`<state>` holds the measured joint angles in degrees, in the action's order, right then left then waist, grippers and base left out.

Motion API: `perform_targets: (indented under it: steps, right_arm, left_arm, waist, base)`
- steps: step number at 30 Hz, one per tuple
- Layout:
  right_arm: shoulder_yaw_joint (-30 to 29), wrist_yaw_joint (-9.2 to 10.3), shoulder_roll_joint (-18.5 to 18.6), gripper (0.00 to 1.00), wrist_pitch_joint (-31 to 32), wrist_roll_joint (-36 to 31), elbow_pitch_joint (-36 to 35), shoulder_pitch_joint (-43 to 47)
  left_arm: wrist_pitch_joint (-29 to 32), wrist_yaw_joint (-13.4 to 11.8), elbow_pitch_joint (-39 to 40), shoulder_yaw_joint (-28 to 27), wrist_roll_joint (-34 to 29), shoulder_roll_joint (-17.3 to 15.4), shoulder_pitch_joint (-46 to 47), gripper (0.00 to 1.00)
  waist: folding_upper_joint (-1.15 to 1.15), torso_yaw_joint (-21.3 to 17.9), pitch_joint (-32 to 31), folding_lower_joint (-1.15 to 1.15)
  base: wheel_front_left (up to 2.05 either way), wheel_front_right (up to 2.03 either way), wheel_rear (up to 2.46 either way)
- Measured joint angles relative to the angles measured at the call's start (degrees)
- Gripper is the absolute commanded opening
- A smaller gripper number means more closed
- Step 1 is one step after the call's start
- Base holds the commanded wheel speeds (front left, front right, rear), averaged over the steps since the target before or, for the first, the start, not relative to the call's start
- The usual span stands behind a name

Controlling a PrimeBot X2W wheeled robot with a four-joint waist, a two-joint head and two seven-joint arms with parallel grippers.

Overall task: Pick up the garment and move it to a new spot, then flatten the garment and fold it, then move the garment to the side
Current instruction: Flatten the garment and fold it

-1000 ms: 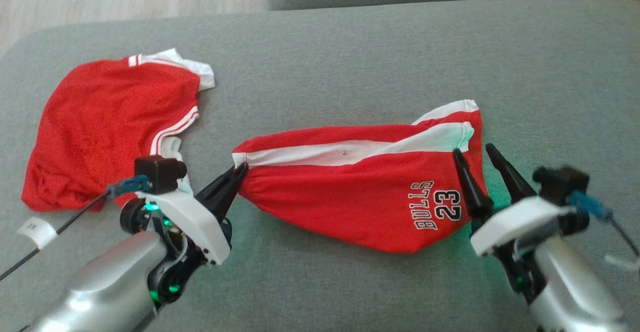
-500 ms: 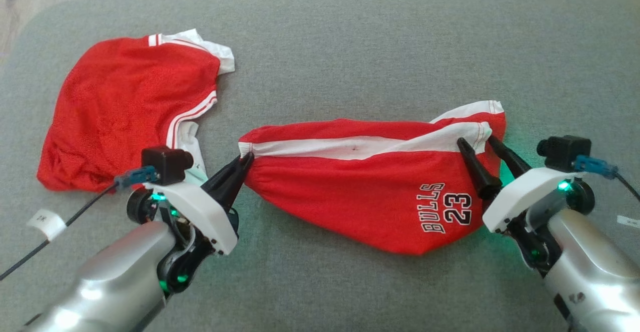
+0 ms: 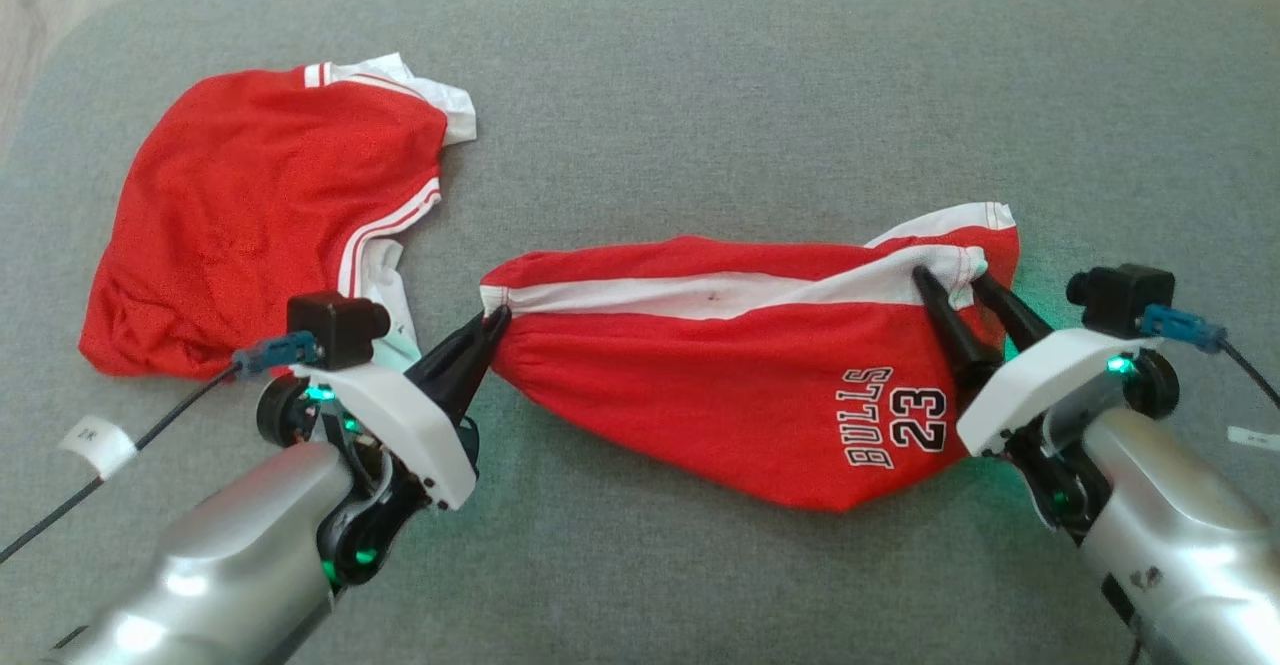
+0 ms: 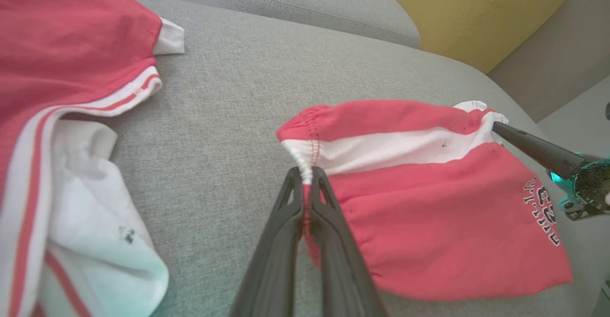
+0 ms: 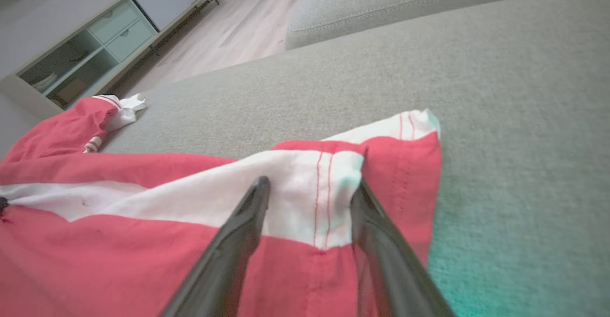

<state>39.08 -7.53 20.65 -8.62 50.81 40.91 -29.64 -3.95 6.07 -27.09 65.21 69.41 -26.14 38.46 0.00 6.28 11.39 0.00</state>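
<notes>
Head view, centre to right of frame: red shorts (image 3: 720, 385) lay on the grey sofa cushion (image 3: 700, 95), long axis running left to right across the frame. The gathered waistband end pointed left, the leg hem end right. A white side stripe ran along the upper edge.

Left gripper (image 3: 490, 320) sat at the left tip of the shorts. In the left wrist view its jaws were pressed together on the puckered waistband edge, with white elastic pinched between them.

Right gripper (image 3: 948, 278) sat at the opposite, right-hand tip. In the right wrist view its jaws stood apart and straddled the white hem panel. Cloth lay in the gap, not yet pinched. Both fingertips looked to rest on or just above the fabric; contact could not be told for certain.

So each arm had its own end, and the garment lay stretched between them, roughly in line with both sets of fingers.

Judgement: the next move turned on the right side closing on that hem corner. After that the shorts could be lifted by both ends.

A second red garment (image 3: 250, 225) lay at upper left, apart from the shorts and close behind the left wrist.
</notes>
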Motion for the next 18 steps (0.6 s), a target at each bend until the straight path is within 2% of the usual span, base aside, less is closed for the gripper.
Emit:
perform_targets:
  steps: [1,2,11,15,18]
  right_arm:
    - [0.67,0.00,0.08,0.25,-0.64,0.16,0.02,-0.46]
    - [1.21,0.00,0.18,0.00,-1.25,0.32,0.03,-0.87]
    - [4.37,0.00,2.54,0.00,-4.69,2.64,-0.02,-3.67]
    - [1.33,0.00,4.80,0.00,-5.31,2.56,-1.94,-7.43]
    - [-2.93,0.00,6.87,0.00,-5.58,0.64,-3.91,-13.72]
  left_arm:
    - [0.00,0.01,-0.05,0.00,0.00,0.01,0.03,0.00]
    - [0.00,0.01,-0.13,0.01,0.00,0.03,0.08,0.00]
    - [-2.77,0.09,-0.53,-0.01,-1.99,0.07,1.22,0.00]
    - [-6.21,0.04,-0.49,-0.76,-4.78,0.05,4.67,0.00]
    - [-7.95,-0.03,-0.73,-2.85,-7.66,0.75,11.34,0.00]
  waist:
    - [0.00,0.00,0.15,0.00]
    - [0.00,-0.02,0.29,0.00]
    - [0.00,-0.77,0.68,0.00]
    - [0.00,-2.03,0.94,0.00]
    - [0.00,-3.13,1.88,0.00]
  base:
    - [0.00,0.00,0.00]
    - [0.00,0.00,0.00]
    - [0.00,0.00,0.00]
    - [0.00,0.00,0.00]
    - [0.00,0.00,0.00]
